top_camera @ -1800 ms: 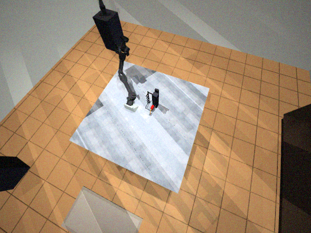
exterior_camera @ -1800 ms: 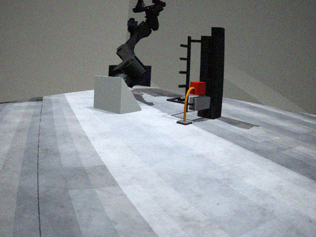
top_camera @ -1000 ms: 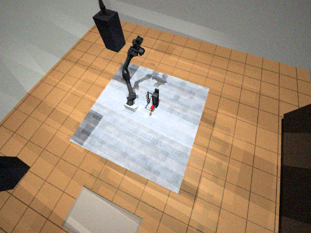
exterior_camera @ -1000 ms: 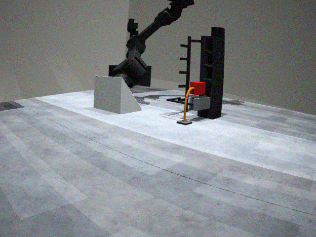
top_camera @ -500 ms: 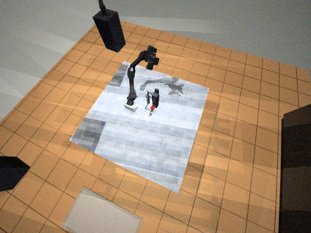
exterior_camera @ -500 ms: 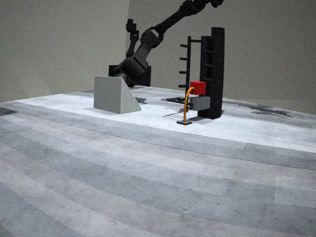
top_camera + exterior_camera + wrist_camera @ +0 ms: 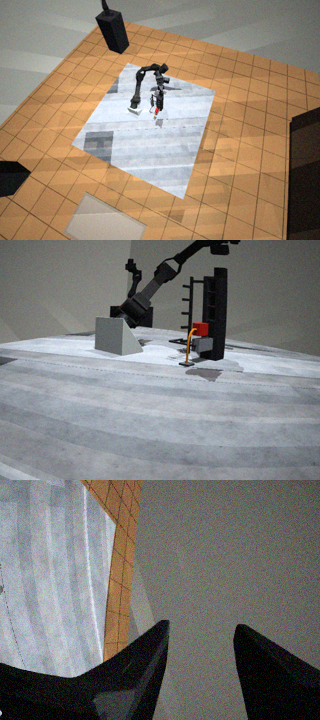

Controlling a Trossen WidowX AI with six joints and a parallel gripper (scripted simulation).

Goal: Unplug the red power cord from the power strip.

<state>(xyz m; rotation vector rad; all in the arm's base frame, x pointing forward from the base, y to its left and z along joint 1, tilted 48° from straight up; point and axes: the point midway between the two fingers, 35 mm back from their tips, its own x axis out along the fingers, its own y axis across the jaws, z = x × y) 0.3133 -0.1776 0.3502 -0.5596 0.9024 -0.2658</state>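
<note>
The red plug (image 7: 157, 110) (image 7: 200, 329) is low on the front side of a tall black upright unit (image 7: 160, 102) (image 7: 221, 314), just above a grey block (image 7: 204, 344). I cannot tell which part is the strip, or whether the plug is seated. Its orange cord (image 7: 188, 347) bends down to a small dark plate (image 7: 186, 364) on the table. My gripper (image 7: 160, 89) (image 7: 202, 630) is partly open with nothing between its fingers. It appears over or behind the top of the black unit, well above the plug; its fingers are beyond the top edge in the exterior view.
A thin black frame with short pegs (image 7: 191, 304) stands left of the black unit. Thin bars (image 7: 178, 340) jut out low beside it. The white wedge (image 7: 134, 111) (image 7: 109, 335) under my arm's base stands farther left. A black pillar (image 7: 113, 32) stands beyond the pale mat (image 7: 152, 147).
</note>
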